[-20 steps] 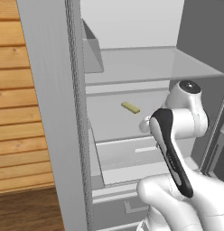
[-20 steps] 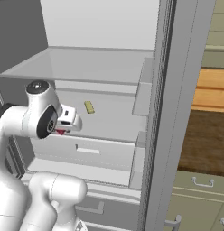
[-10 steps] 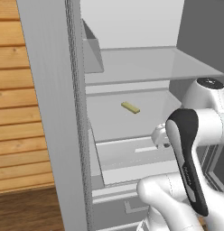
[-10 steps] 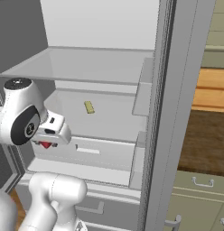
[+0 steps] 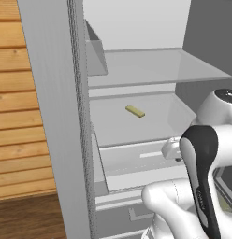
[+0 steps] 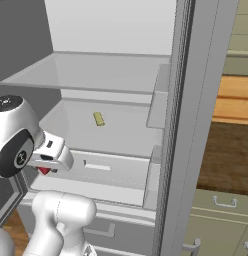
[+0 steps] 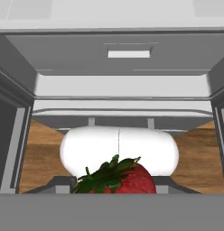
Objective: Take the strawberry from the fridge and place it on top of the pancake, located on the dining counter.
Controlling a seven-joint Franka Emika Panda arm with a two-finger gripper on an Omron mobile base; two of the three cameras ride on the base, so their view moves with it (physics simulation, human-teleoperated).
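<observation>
The strawberry (image 7: 127, 180), red with green leaves, sits low in the hand view between the jaws of my gripper (image 7: 116, 188), which is shut on it. In the right base view the gripper (image 6: 46, 169) hangs in front of the fridge's lower drawer (image 6: 103, 167), with the strawberry (image 6: 44, 171) showing as a red spot under the hand. From the left base view the hand (image 5: 171, 149) peeks out behind my forearm. The fridge (image 5: 136, 126) stands open with white shelves. The pancake and the dining counter are out of view.
A pale yellow bar (image 5: 135, 111) (image 6: 98, 118) lies on the middle shelf. An open fridge door (image 5: 52, 116) stands edge-on at the left and another (image 6: 191, 125) at the right. Door bins (image 6: 158, 100) jut inward. Cabinets with handles (image 6: 223, 202) are at the lower right.
My hand has drawn back out of the fridge and dropped lower, carrying the strawberry. The yellow bar has stayed on its shelf.
</observation>
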